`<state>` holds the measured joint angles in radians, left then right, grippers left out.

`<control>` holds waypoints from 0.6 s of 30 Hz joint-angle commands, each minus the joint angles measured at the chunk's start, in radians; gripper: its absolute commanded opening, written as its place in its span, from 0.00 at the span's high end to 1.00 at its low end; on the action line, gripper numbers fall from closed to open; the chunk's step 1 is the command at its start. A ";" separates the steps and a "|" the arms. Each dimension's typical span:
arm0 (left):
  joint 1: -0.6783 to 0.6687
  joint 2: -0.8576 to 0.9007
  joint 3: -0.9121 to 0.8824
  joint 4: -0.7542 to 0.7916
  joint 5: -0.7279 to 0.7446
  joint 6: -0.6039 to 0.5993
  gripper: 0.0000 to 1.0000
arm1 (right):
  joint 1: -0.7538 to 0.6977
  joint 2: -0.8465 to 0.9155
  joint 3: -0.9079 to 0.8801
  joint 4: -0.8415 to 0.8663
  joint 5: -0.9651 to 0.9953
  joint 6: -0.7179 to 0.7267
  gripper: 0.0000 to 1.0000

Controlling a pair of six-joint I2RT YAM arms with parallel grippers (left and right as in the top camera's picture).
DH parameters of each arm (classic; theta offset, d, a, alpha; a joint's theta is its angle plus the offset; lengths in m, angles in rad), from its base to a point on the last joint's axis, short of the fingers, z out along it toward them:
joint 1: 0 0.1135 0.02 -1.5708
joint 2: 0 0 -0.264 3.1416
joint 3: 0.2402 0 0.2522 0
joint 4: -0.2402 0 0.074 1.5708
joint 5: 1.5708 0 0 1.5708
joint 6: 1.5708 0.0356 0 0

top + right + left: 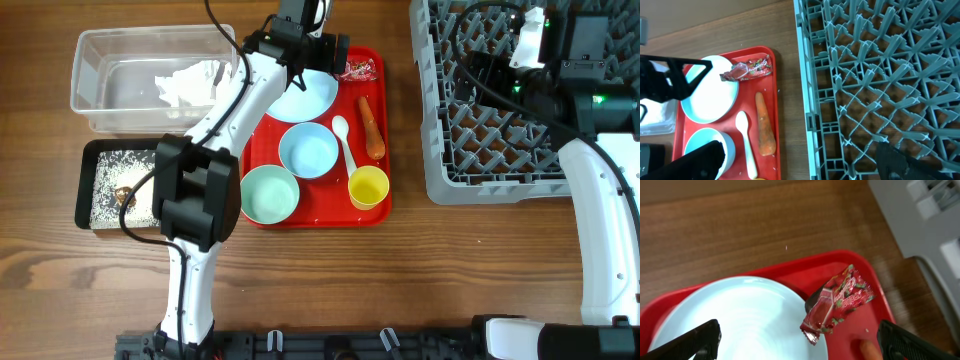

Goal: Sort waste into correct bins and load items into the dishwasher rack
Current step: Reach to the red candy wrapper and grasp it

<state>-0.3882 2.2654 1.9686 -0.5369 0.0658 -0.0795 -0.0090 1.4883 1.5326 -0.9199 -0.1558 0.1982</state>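
We log napkin (pixel 185 85) in clear tub (pixel 90 70), food lump (pixel 123 196) in black tray (pixel 88 150); wrapper (pixel 837 302), carrot (pixel 371 127), dishes (pixel 308 150) left on red tray (pixel 325 207); rack (pixel 470 140) empty; left gripper (pixel 800 341), right gripper (pixel 805 160) spread wide.

We see a wooden table (pixel 400 290) with brown grain running from 9 o'clock to 3 o'clock across the overhead view. A flat red serving tray (pixel 322 203) lies on it at 12 o'clock from the centre. The tray is rectangular, with rounded corners and a raised rim. Wood shows beyond its rim at 3 and 6 o'clock.
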 commanded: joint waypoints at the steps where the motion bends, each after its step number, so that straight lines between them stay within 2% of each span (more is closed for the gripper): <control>1: -0.003 0.041 0.014 0.010 0.028 -0.003 0.00 | 0.006 0.012 0.014 0.001 0.003 0.011 0.00; 9: -0.009 0.096 0.014 0.022 0.084 -0.045 0.04 | 0.006 0.014 0.014 0.010 0.003 0.011 0.00; 18: -0.023 0.153 0.014 0.066 0.124 -0.064 0.13 | 0.006 0.014 0.014 0.011 0.011 0.011 0.00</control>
<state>-0.4061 2.4115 1.9686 -0.4709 0.1707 -0.1352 -0.0090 1.4883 1.5326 -0.9127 -0.1555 0.1982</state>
